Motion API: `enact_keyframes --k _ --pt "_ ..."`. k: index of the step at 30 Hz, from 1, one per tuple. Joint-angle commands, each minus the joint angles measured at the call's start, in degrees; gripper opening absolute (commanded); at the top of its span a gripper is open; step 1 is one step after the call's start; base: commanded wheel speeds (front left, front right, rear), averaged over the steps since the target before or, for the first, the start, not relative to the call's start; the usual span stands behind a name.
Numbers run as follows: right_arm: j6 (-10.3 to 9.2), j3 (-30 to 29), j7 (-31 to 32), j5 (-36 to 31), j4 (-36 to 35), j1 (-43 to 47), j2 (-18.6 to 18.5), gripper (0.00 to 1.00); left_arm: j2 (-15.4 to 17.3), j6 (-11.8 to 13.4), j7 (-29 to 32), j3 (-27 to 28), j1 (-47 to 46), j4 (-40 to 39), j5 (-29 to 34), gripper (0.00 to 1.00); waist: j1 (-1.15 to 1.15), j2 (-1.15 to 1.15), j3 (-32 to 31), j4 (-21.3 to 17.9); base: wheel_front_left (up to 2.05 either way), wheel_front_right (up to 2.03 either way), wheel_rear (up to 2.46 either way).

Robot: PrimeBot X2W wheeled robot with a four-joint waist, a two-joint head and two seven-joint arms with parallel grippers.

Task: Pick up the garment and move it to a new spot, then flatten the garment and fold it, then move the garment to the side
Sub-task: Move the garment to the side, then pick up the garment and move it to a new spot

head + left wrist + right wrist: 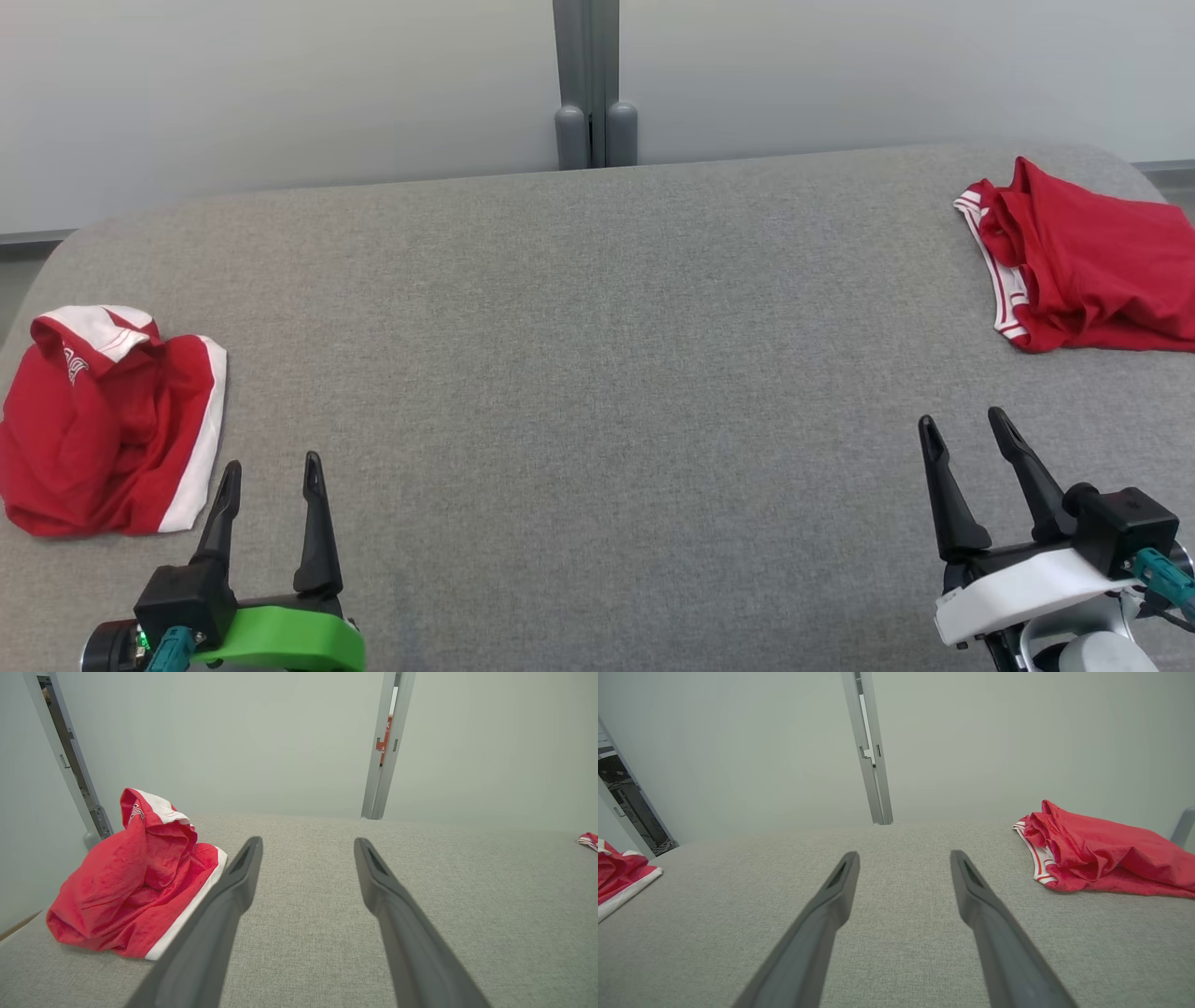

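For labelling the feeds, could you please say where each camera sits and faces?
Head view: from the head, down onto the grey table; left gripper and right gripper show, open.
Left wrist view: from that wrist, along its fingers, toward the left red garment.
Right wrist view: from that wrist, along its fingers, toward the right red garment.
Shared: both wrist views catch both garments.
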Motion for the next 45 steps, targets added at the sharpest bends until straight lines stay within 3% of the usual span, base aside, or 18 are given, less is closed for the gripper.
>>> enact_keyframes --k 1,33,45 --pt "-0.09 -0.17 0.26 -0.49 -0.36 1.02 0.29 1.00 0.03 -0.26 -0.17 0.31 0.89 0.11 0.29 1.00 0.00 0.00 -0.48 0.30 0.00 0.00 0.00" --pt "-0.09 -0.31 0.30 -0.83 -0.14 2.06 1.34 1.00 -0.13 -0.94 -0.17 1.60 0.83 0.17 1.42 1.00 0.00 0.00 -0.91 0.87 0.00 0.00 0.00" --pt "-0.09 0.09 0.04 -0.92 0.00 1.91 1.70 1.00 -0.10 -1.03 -0.17 2.84 -0.10 -0.27 1.78 1.00 0.00 0.00 0.10 4.41 0.00 0.00 0.00"
